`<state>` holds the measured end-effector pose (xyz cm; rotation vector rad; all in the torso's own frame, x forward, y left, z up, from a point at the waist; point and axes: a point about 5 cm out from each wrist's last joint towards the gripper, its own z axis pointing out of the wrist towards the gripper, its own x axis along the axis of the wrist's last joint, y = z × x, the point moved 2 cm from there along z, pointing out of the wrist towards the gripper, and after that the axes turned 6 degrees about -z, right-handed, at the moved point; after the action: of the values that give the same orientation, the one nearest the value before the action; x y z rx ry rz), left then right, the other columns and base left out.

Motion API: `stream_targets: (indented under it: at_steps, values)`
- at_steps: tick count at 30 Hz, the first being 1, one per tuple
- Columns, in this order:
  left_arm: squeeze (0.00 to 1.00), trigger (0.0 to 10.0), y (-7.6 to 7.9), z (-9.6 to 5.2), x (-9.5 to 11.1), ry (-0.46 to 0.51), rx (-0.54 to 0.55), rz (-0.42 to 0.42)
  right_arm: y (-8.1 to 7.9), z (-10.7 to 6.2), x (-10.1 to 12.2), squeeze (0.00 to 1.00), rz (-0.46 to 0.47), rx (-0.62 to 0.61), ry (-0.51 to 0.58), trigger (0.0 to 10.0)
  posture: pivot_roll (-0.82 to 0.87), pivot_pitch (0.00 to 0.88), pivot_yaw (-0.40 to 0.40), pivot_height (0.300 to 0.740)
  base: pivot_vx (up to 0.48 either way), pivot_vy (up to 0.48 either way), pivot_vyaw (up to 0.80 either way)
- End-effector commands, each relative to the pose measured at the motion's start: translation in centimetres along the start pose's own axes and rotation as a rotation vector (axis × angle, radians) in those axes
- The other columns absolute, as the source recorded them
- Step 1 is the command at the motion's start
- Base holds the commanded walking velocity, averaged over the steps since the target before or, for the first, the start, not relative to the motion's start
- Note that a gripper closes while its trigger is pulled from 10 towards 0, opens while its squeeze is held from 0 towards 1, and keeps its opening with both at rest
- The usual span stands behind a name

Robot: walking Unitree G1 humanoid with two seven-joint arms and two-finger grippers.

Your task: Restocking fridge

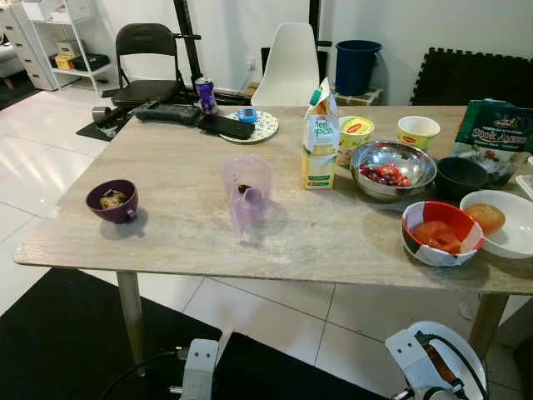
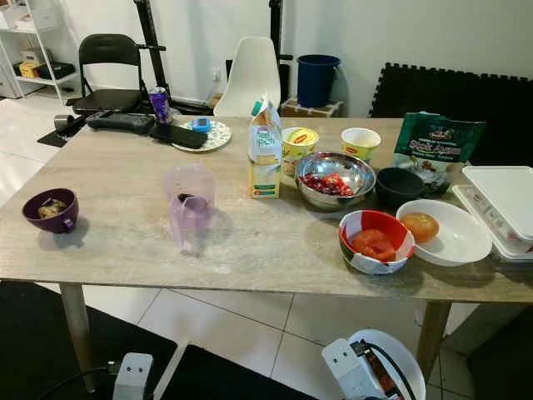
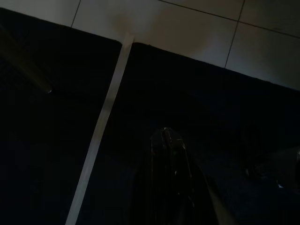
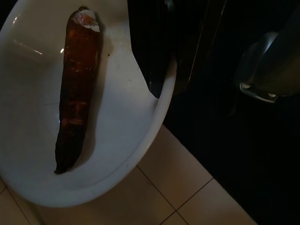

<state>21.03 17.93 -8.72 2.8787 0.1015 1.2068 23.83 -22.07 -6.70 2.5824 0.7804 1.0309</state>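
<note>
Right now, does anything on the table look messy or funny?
A little. The juice carton stands with its green cap on the spout. A pale powdery smear marks the table near the purple pitcher. The right gripper holds a white plate with a dark sausage-like piece on it.

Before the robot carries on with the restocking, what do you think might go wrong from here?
1. The right pincer grips the white plate by its rim alone, and the dark sausage lies loose on it; a tilt might slide it off.
2. The table is crowded, so setting the plate down near the milk carton or the purple jug could knock them over.
</note>
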Motion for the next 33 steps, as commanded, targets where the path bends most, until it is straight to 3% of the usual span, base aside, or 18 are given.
stream_targets:
  at_steps: [1, 9, 15, 23, 25, 27, 30, 33]
  values:
    - [0.00, 10.0, -0.5, -0.2, -0.5, -0.016, 0.007, 0.001, 0.2, -0.2, -0.8, 0.00, 0.028, -0.019, -0.026, 10.0, -0.02, 0.069, 0.003, 0.740, 0.000, 0.000, 0.00]
    - [0.00, 10.0, -0.9, -0.2, -0.6, -0.023, 0.031, -0.049, 0.3, -0.2, -0.8, 0.00, 0.040, -0.023, -0.022, 10.0, -0.03, 0.057, 0.019, 0.740, 0.000, 0.000, 0.00]
    - [0.00, 10.0, -1.2, -0.2, -0.7, -0.035, 0.037, -0.022, -0.1, -0.1, -0.7, 0.00, 0.037, -0.003, -0.027, 10.0, -0.02, 0.054, 0.019, 0.740, 0.000, 0.000, 0.00]
    - [0.00, 10.0, -0.9, -0.2, -0.6, -0.037, 0.022, 0.007, -0.1, -0.4, -1.8, 0.00, 0.168, -0.002, -0.046, 10.0, -0.01, 0.050, 0.034, 0.740, 0.000, 0.000, 0.00]
    - [0.00, 10.0, -0.7, -0.1, -0.5, -0.034, -0.007, 0.050, -0.4, -0.4, -1.6, 0.00, 0.200, 0.007, -0.038, 10.0, 0.00, 0.035, 0.015, 0.740, 0.000, 0.000, 0.00]
    - [0.00, 10.0, -0.8, -0.1, -0.5, -0.036, 0.008, 0.046, -0.7, -0.4, -1.7, 0.00, 0.183, 0.021, -0.041, 10.0, 0.00, 0.035, 0.015, 0.740, 0.000, 0.000, 0.00]
    - [0.00, 10.0, -1.2, -0.3, -0.9, -0.042, 0.029, -0.023, -1.1, -0.4, -1.6, 0.00, 0.193, 0.029, -0.030, 10.0, -0.02, 0.042, 0.042, 0.740, 0.000, 0.000, 0.00]
    - [0.00, 10.0, -1.0, -0.3, -0.9, -0.045, 0.005, 0.000, -1.0, -0.4, -1.4, 0.00, 0.231, 0.017, -0.017, 10.0, -0.01, 0.038, 0.027, 0.740, 0.000, 0.000, 0.00]
